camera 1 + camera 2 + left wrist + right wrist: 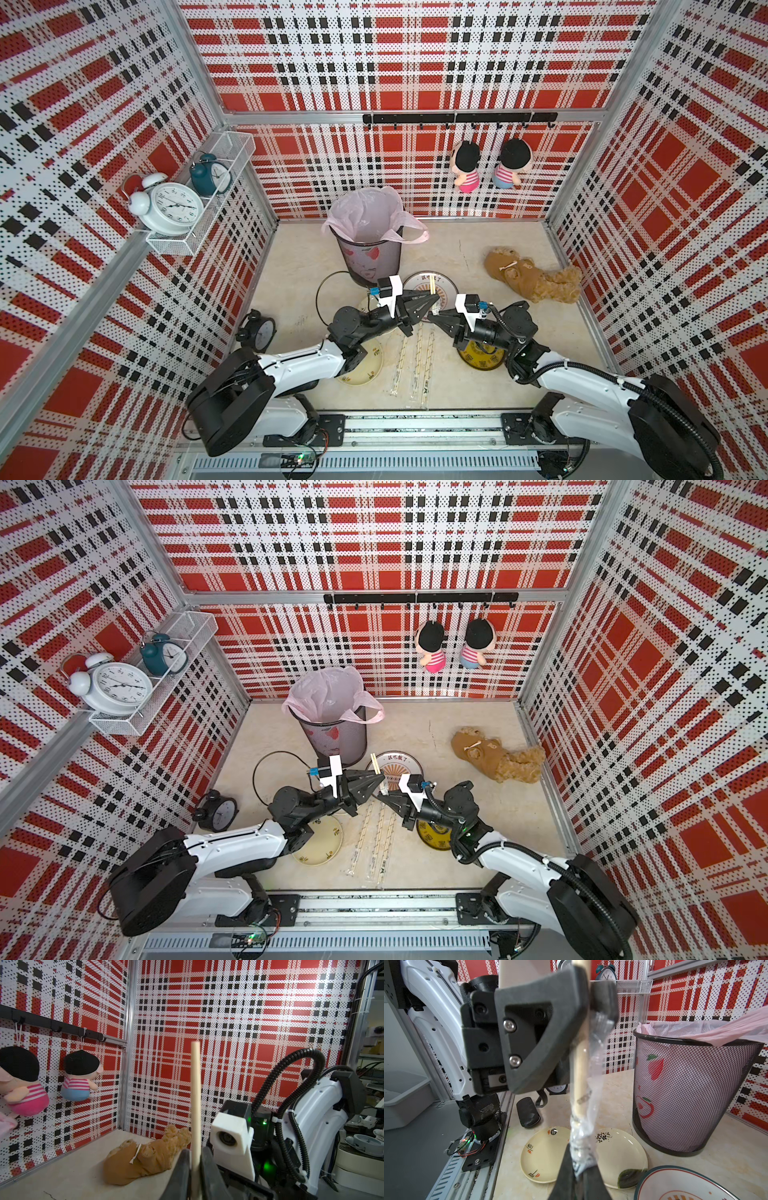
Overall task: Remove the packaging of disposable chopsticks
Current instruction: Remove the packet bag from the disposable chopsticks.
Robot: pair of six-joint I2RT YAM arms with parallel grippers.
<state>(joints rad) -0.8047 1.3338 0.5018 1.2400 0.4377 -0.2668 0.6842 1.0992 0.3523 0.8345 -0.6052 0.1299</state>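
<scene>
A bin [374, 257] stood at the back of the table [478, 249]. Just before it, to the right, lay a plate [448, 286]. Wrapped chopsticks [419, 365] lay at the front, between a left plate [365, 372] and a right plate [478, 360]. A teddy [519, 276] lay far right, a clock [261, 330] far left.

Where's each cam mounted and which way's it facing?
Top views: overhead near the bases, looking down at the table; left arm and right arm both show.
Left wrist: on left arm, facing brown plush and wall; left pincer gripping chopsticks, right arm beyond.
Right wrist: on right arm, facing bin; right pincer clamping sleeve, left pincer opposite.
Shared: both wrist views show the chopsticks.
</scene>
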